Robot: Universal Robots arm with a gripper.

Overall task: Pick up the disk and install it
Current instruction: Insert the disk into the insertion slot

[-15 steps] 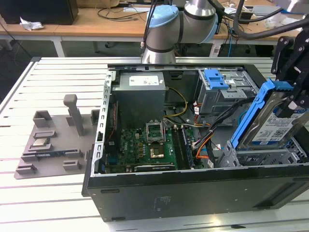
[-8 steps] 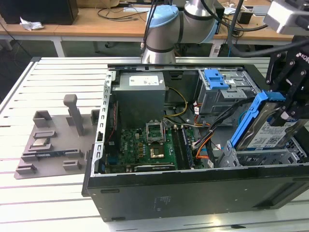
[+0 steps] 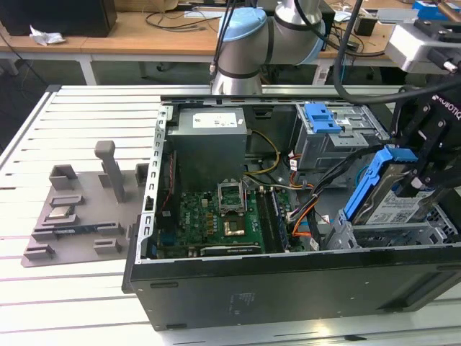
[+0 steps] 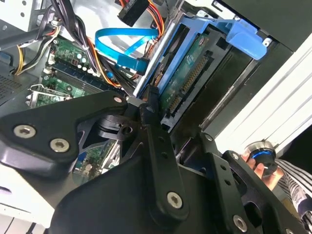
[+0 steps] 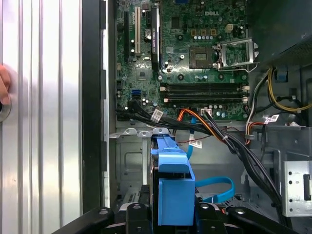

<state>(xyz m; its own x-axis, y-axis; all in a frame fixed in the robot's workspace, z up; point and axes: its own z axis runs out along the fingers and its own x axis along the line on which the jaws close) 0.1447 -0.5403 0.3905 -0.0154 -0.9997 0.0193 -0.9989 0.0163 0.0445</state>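
Disk (image 3: 395, 205), in its blue carrier frame (image 3: 369, 182), stands tilted on edge inside the open computer case (image 3: 288, 277), its lower end in the case's grey drive cage (image 3: 374, 234). The hand (image 3: 420, 176) grips it from above, fingers closed on the upper end, which rises above the case's rim.

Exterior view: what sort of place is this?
Probably a robotics lab bench: open computer case on a slatted metal table, cluttered wooden desks behind, the tool holding the disk.
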